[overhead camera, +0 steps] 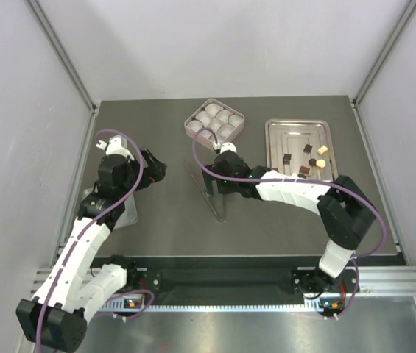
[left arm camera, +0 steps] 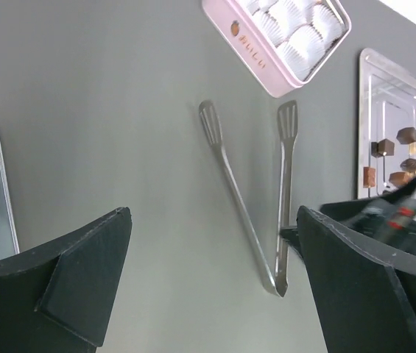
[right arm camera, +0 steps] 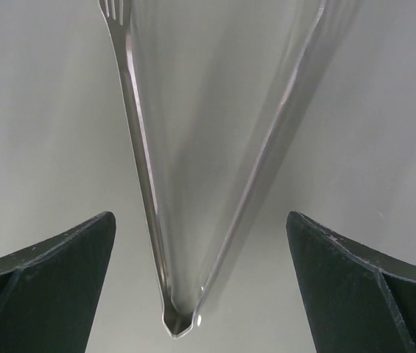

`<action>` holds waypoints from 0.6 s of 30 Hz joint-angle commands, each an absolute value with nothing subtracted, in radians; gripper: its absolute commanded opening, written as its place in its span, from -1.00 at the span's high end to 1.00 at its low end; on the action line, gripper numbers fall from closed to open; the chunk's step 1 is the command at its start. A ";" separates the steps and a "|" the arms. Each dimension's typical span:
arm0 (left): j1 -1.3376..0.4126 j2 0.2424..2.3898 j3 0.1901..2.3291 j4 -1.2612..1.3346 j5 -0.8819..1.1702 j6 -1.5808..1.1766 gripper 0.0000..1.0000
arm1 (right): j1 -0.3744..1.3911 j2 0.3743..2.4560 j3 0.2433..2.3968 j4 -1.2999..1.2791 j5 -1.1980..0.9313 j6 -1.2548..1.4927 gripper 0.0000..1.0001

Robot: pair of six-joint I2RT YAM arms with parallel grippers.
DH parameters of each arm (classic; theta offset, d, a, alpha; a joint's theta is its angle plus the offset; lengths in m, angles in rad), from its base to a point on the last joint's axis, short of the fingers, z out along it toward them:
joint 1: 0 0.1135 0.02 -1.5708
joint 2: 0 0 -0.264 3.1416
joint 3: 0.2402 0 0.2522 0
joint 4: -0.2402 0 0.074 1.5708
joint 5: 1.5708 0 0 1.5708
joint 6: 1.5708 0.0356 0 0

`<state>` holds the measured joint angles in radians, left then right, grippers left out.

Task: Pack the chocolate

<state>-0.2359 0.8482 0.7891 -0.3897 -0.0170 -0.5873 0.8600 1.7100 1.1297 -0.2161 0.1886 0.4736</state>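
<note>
steel v-shaped serving tongs (overhead camera: 211, 193) lie mid-frame on the grey counter (overhead camera: 163, 132) in the top view. their long axis runs up the frame, hinge low, blades toward the pink square box of white paper cups (left arm camera: 255, 55). left hand (overhead camera: 156, 171) hangs open and empty left of them. right hand (right arm camera: 200, 220), fingers spread wide, holds nothing and sits over the middle of the tongs, so it is nearer. small brown and cream chocolate pieces (overhead camera: 312, 162) lie unpacked on the shiny metal tray (overhead camera: 296, 132) at right. right wrist view shows the hinge between its fingers, but no chocolate.
</note>
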 commanded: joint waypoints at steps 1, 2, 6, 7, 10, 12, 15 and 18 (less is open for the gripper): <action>-0.235 0.851 0.860 -0.394 -0.005 -0.537 -0.98 | 0.887 1.756 1.190 -0.155 0.190 0.448 -0.99; -0.236 0.848 0.870 -0.402 -0.005 -0.510 -0.98 | 0.888 1.762 1.190 -0.150 0.189 0.442 -1.00; -0.241 0.836 0.925 -0.466 -0.087 -0.443 -0.98 | 0.903 1.796 1.192 -0.135 0.189 0.425 -0.99; -0.242 0.836 0.934 -0.475 -0.104 -0.436 -0.98 | 0.908 1.802 1.190 -0.132 0.196 0.422 -1.00; -0.244 0.833 0.942 -0.488 -0.133 -0.426 -0.98 | 0.919 1.828 1.190 -0.132 0.219 0.416 -0.99; -0.244 0.833 0.933 -0.483 -0.138 -0.428 -0.98 | 0.922 1.847 1.189 -0.126 0.230 0.410 -0.99; -0.244 0.830 0.925 -0.483 -0.147 -0.426 -0.98 | 0.928 1.870 1.190 -0.117 0.256 0.397 -0.99; -0.244 0.822 0.923 -0.491 -0.179 -0.419 -0.98 | 0.933 1.893 1.195 -0.109 0.293 0.393 -1.00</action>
<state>-0.2409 0.8436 0.9047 -0.4938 -0.1307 -0.4446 0.9134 1.8774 1.1477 -0.1600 0.2317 0.4129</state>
